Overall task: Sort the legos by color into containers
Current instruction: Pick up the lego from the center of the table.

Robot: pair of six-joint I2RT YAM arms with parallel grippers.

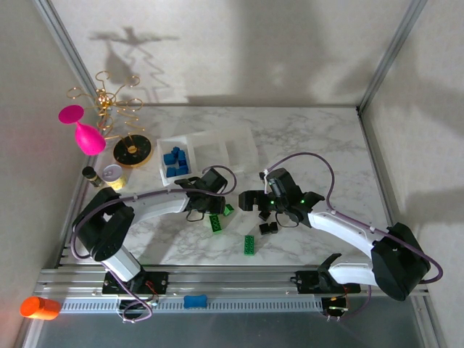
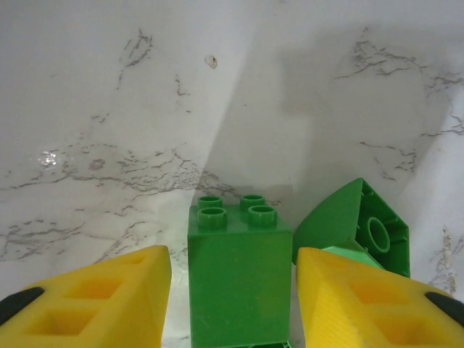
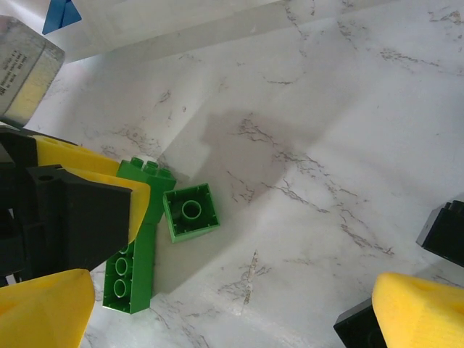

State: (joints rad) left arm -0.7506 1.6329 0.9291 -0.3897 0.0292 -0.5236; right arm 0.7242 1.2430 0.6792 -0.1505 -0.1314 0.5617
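A green studded lego (image 2: 239, 275) lies on the marble between my left gripper's (image 2: 232, 297) yellow fingers, with a gap on each side, so that gripper is open around it. An upturned green lego (image 2: 362, 228) rests just right of it. From above, the left gripper (image 1: 215, 209) hangs over these green legos (image 1: 217, 222). My right gripper (image 3: 232, 304) is open wide over the marble, with black cube legos (image 3: 444, 233) by its right finger. Another green lego (image 1: 249, 245) lies nearer the front. Blue legos (image 1: 174, 161) fill the left compartment of the clear tray (image 1: 239, 141).
A round black-and-gold dish (image 1: 132, 151), a pink glass (image 1: 85, 134) and a gold wire stand (image 1: 116, 101) sit at the back left. A small jar (image 1: 112, 174) stands near the left arm. A metal rail (image 1: 232, 290) runs along the front edge.
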